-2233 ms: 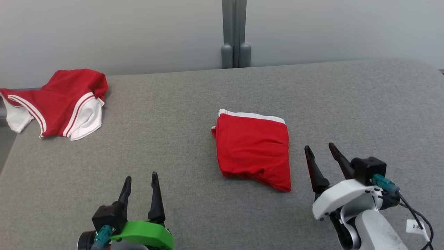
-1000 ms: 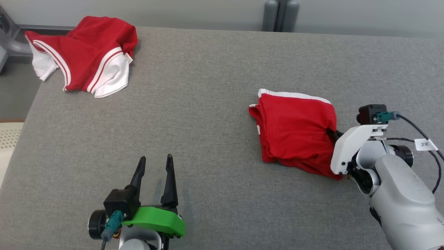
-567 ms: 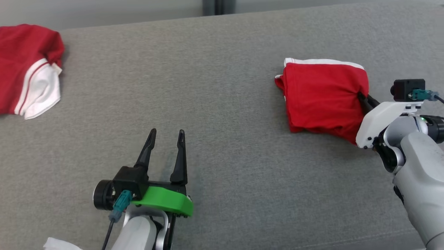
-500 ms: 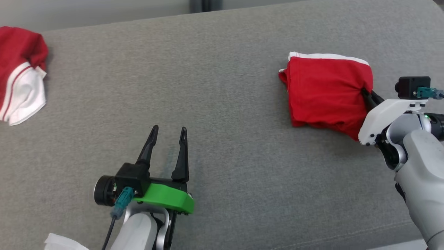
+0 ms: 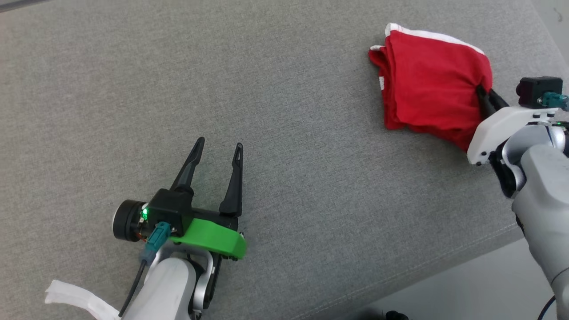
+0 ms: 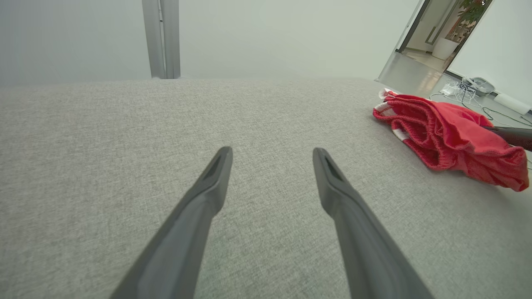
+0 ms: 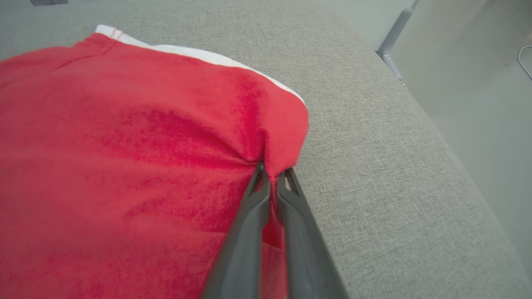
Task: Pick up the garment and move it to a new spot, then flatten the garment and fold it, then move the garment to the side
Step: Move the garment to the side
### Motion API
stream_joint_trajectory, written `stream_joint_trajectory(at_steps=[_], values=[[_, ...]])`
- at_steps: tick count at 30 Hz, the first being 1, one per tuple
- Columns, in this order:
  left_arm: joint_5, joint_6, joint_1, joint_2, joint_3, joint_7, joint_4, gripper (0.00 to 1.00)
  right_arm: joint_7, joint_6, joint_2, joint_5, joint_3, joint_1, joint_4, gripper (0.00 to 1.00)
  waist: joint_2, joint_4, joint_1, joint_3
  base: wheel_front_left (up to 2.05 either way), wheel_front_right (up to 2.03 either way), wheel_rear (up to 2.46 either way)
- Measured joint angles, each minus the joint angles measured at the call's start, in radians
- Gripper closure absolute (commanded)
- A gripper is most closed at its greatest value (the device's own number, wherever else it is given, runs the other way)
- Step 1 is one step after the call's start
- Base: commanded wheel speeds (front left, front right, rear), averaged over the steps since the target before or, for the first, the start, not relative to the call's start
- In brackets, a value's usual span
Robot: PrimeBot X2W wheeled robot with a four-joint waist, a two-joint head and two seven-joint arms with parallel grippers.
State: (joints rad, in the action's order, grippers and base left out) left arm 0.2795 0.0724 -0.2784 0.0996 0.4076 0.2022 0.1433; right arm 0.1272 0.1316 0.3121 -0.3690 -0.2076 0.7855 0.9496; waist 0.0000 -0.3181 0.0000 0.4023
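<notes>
The folded garment, at the far right of the grey surface, is pinched by its right edge in the right gripper. The left gripper is spread wide, empty. Dragged by one edge, the fold could be pulled apart. Earlier it lay mid-surface, ungripped.

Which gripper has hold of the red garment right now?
The right gripper, its fingers pinched shut on the near edge of the folded red garment. The left gripper stands open over the bare grey surface, apart from it.
</notes>
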Motion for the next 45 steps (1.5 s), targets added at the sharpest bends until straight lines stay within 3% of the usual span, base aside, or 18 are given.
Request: stream_joint_trajectory(at_steps=[8,18,19,20,21,26,31,38,45], values=[[-0.02,0.031,-0.021,0.035,-0.022,-0.026,-0.087,0.0,-0.011,0.0,0.111,0.093,-0.028,0.192,0.118,1.0,0.0,0.033,0.0,0.083,0.0,0.0,0.0],[-0.026,0.045,-0.026,0.049,-0.022,-0.034,-0.161,0.0,0.057,0.0,0.248,0.163,0.035,0.356,0.253,1.0,0.0,0.123,0.0,0.165,0.0,0.0,0.0],[-0.026,0.046,-0.026,0.049,-0.021,-0.034,-0.165,0.0,0.07,0.0,0.26,0.182,0.037,0.367,0.262,0.84,0.0,0.131,0.0001,0.173,0.0,0.0,0.0],[-0.026,0.047,-0.026,0.049,-0.02,-0.034,-0.166,0.0,0.081,0.0,0.268,0.197,0.042,0.375,0.268,0.26,0.0,0.137,0.0,0.181,0.0,0.0,0.0],[-0.026,0.047,-0.026,0.049,-0.019,-0.034,-0.167,0.0,0.091,0.0,0.272,0.205,0.051,0.381,0.274,0.0,0.0,0.142,0.0,0.187,0.0,0.0,0.0],[-0.026,0.047,-0.032,0.048,-0.012,-0.034,-0.165,0.0,0.129,0.0,0.282,0.286,0.123,0.401,0.284,0.0,0.0,0.159,0.0001,0.214,0.0,0.0,0.0],[-0.023,0.051,-0.038,0.048,-0.014,-0.033,-0.157,0.0,0.134,0.0,0.238,0.35,0.198,0.399,0.249,0.0,0.0,0.155,0.0001,0.203,0.0,0.0,0.0],[0.007,0.049,-0.041,0.044,-0.022,-0.014,-0.109,0.0,0.135,0.0,0.127,0.381,0.296,0.362,0.139,0.0,0.0,0.145,0.0001,0.145,0.0,0.0,0.0],[0.056,0.046,-0.049,0.014,-0.057,0.029,-0.005,0.0,0.135,0.0,-0.013,0.381,0.312,0.293,0.057,0.0,0.0,0.149,0.0001,0.041,0.0,0.0,0.0]])
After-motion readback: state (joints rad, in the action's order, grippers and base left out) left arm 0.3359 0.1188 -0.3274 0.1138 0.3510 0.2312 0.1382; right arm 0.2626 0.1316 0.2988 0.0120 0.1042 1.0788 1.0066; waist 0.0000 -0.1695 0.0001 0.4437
